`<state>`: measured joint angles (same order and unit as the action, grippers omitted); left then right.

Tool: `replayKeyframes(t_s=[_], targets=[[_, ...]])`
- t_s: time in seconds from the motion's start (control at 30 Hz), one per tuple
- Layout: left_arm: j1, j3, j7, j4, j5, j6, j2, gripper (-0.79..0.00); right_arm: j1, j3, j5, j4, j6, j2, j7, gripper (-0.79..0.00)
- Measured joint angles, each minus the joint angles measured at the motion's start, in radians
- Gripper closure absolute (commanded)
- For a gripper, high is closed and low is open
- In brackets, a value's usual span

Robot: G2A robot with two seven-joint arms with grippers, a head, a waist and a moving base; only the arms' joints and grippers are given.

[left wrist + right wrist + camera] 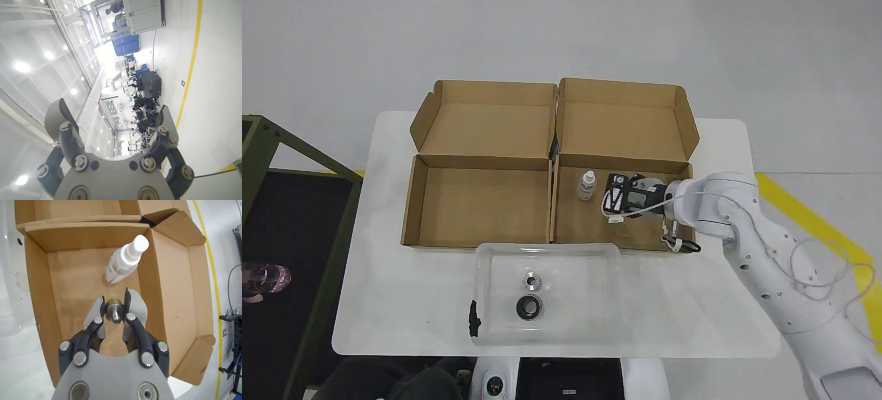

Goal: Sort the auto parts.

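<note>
My right gripper hangs above the right cardboard box, shut on a small metal cylinder with a threaded stud. A clear spray bottle with a white cap stands upright on the box floor just beyond the fingertips. The left cardboard box holds nothing. In the clear plastic bin near the table's front lie a small metal part and a black ring. My left gripper is open, pointing up into the room with nothing between its fingers.
Both boxes have their lids folded back toward the far side of the white table. A small black piece sits at the bin's left edge. A dark green frame stands left of the table.
</note>
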<state>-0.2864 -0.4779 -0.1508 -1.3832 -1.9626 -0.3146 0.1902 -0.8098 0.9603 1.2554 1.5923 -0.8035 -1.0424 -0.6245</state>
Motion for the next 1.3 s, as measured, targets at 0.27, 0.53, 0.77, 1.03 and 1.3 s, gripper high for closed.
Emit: replayKeyframes(t_s=[0.27,0.53,0.77,1.03,1.3], targets=[[0.000,0.000,0.000,0.000,0.000,0.000,0.000,-0.785,0.073,-0.077,-0.017,-0.139,0.015,-0.030,-0.004,-0.052],[0.000,0.000,0.000,0.000,0.000,0.000,0.000,-0.785,0.104,-0.122,0.023,-0.204,0.071,-0.050,0.002,-0.160],[0.000,0.000,0.000,0.000,0.000,0.000,0.000,-0.785,0.112,-0.131,0.028,-0.220,0.083,-0.060,0.024,-0.342],[0.000,0.000,0.000,0.000,0.000,0.000,0.000,-0.785,0.072,-0.061,0.028,-0.138,0.075,-0.040,0.048,-0.376],[0.000,0.000,0.000,0.000,0.000,0.000,0.000,-0.785,-0.062,0.067,0.014,0.045,0.082,-0.002,0.083,-0.388]])
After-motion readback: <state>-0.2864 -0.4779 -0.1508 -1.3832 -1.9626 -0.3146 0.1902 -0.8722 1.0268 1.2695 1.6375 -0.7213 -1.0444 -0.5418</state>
